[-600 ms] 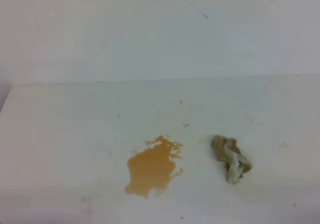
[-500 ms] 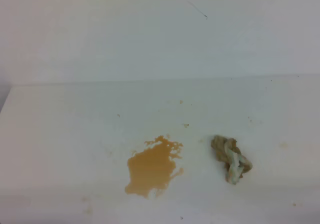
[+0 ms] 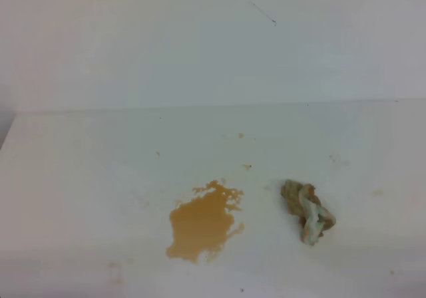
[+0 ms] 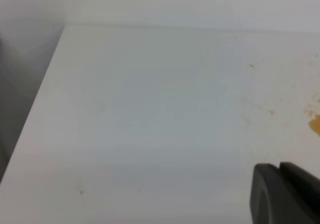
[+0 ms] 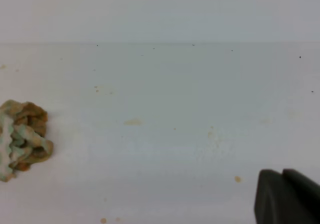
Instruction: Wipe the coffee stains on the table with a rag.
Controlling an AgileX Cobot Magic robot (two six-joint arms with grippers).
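The coffee stain (image 3: 202, 223), a tan-orange blotch, lies on the white table (image 3: 80, 178) near the front middle; its edge shows at the right border of the left wrist view (image 4: 315, 124). The rag (image 3: 308, 211), a brown-stained wad with pale green folds, lies to the right of the stain, apart from it; it also shows at the left of the right wrist view (image 5: 21, 138). Neither gripper is in the exterior high view. Each wrist view shows two dark fingers at its lower right corner, the left finger (image 4: 285, 194) and the right finger (image 5: 286, 196).
A white wall (image 3: 213, 38) rises behind the table. The table's left edge (image 4: 35, 109) drops off at the left. Small brown specks (image 5: 132, 122) dot the surface to the right of the rag.
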